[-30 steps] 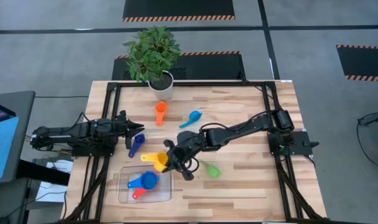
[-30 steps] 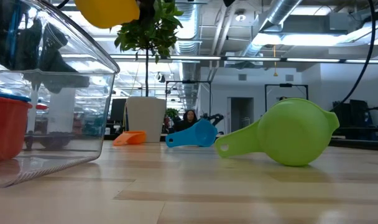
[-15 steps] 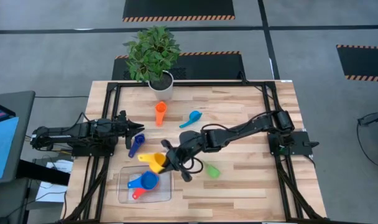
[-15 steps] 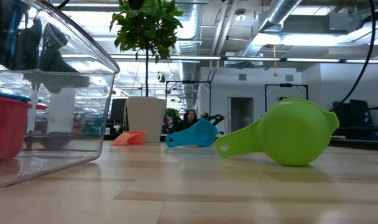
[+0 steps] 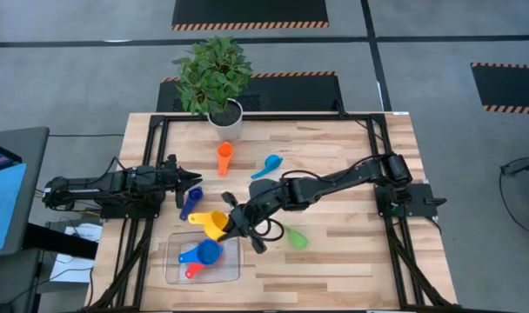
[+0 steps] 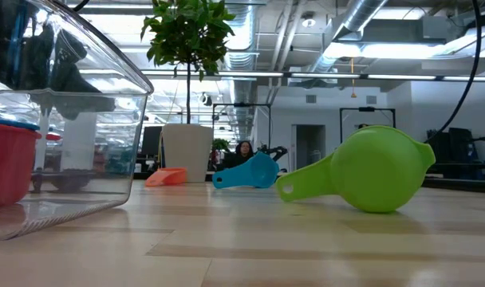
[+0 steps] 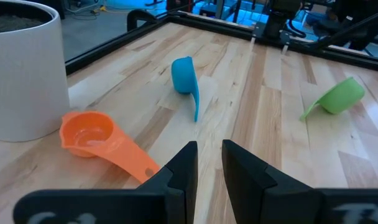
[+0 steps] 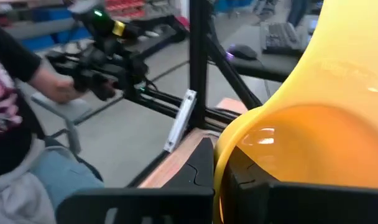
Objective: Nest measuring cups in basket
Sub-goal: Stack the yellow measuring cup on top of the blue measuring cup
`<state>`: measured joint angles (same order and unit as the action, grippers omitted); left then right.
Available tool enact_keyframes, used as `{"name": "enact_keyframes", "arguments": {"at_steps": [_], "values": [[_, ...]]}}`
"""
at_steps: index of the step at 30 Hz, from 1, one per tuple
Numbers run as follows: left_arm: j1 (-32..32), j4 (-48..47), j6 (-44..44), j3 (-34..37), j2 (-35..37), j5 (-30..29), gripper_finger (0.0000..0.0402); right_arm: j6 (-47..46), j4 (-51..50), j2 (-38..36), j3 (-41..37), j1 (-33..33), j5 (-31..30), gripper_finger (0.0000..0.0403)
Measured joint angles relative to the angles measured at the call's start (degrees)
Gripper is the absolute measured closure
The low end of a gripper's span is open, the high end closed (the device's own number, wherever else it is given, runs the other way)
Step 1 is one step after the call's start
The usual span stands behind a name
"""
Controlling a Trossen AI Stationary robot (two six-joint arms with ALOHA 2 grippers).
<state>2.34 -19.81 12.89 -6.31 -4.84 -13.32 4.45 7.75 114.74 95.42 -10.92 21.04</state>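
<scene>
My right gripper (image 5: pixel 232 223) hangs above the table, just off the basket's far rim, shut on a yellow measuring cup (image 5: pixel 214 223). The clear basket (image 5: pixel 228 273) holds a blue cup (image 5: pixel 209 252) and a red one (image 5: pixel 192 271). On the wood lie an orange cup (image 5: pixel 224 157), a light blue cup (image 5: pixel 266 166), a dark blue cup (image 5: pixel 189 203) and a green cup (image 5: pixel 296 237), the green one tipped on its side (image 6: pixel 378 171). My left gripper (image 5: pixel 193 184) waits at the table's left side, its fingers (image 7: pixel 183 171) a narrow gap apart with nothing between them. My right gripper pinches the yellow cup's bowl wall at its rim (image 8: pixel 219 168); one finger (image 8: pixel 200 163) stands outside the wall, the other (image 8: pixel 248 182) on its other side. The fingers come almost level from the table's right. The cup is lifted clear, its handle (image 5: pixel 197 217) pointing left.
A white pot (image 5: pixel 226 117) with a green plant stands at the table's far edge. A black frame (image 5: pixel 264 116) runs around the tabletop. Beyond the table's left side, the right wrist view shows a person (image 8: pixel 15 93).
My right gripper has risen with the yellow cup and shifted a little toward the table's left edge, rolling slightly. The cup, seen at the low view's top a second ago, has gone up out of that view.
</scene>
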Motion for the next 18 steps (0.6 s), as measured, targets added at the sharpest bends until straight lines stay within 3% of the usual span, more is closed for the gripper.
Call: {"name": "enact_keyframes", "arguments": {"at_steps": [8, 18], "values": [[0.0, 0.0, -0.5, 0.0, 0.0, 0.0, 0.034, 0.1, -5.3, 7.4, 3.1, 0.1, -1.7, 0.0391], [0.0, -0.1, -1.6, 0.0, 0.0, 0.0, 0.034, 3.0, -17.3, 17.4, 20.4, -0.4, -0.3, 0.0392]]}}
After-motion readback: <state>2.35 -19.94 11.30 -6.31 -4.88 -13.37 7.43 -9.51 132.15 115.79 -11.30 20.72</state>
